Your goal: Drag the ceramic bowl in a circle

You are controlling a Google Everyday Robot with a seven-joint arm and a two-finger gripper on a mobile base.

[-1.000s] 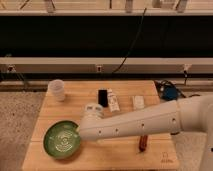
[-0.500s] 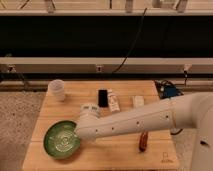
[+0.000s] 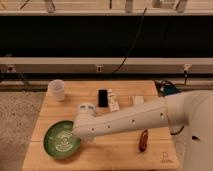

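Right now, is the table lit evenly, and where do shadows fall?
Camera view: the wooden table is evenly, warmly lit; a soft shadow lies under the arm; the gripper sits at the rim of the green bowl; the background above is dark.

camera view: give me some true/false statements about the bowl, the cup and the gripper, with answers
1. The bowl is green and lies near the table's front left corner. True.
2. The cup stands at the back left. True.
3. The gripper is at the cup. False: it is at the bowl's right rim.
4. The arm reaches in from the left. False: it comes from the right.
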